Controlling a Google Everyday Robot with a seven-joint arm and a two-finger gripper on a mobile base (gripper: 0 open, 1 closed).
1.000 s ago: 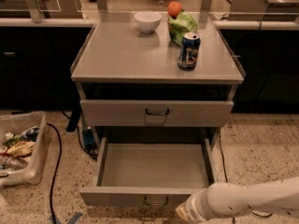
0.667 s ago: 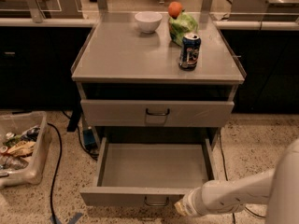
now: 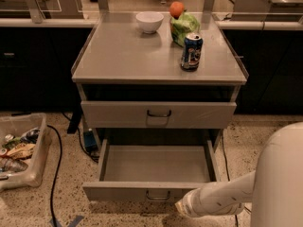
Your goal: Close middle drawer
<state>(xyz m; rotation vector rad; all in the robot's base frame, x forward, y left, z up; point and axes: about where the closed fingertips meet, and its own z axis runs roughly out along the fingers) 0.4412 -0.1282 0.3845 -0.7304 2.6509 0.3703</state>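
Camera view of a grey metal cabinet (image 3: 118, 56) on a speckled floor (image 3: 265, 141). The middle drawer (image 3: 118, 191) stood pulled well out beneath the top drawer (image 3: 199, 114). Its shallow interior faced the camera, and its low front panel carried a small dark loop handle (image 3: 157, 196) at the centre. The robot's pale arm (image 3: 227, 200) reached in from the lower right. The gripper (image 3: 182, 206) at its tip lay low against the right part of the drawer front, just right of and slightly below the handle. Whether the gripper was open or closed, or whether it held anything, could not be told from this angle. On the cabinet top were a white bowl (image 3: 149, 21) at the rear, an orange (image 3: 176, 8) behind a green bag (image 3: 185, 27), and an upright blue can (image 3: 191, 51) just in front of the bag. To the left on the floor sat a plastic bin (image 3: 33, 176) of mixed items, with a dark cable (image 3: 56, 174) running beside it.
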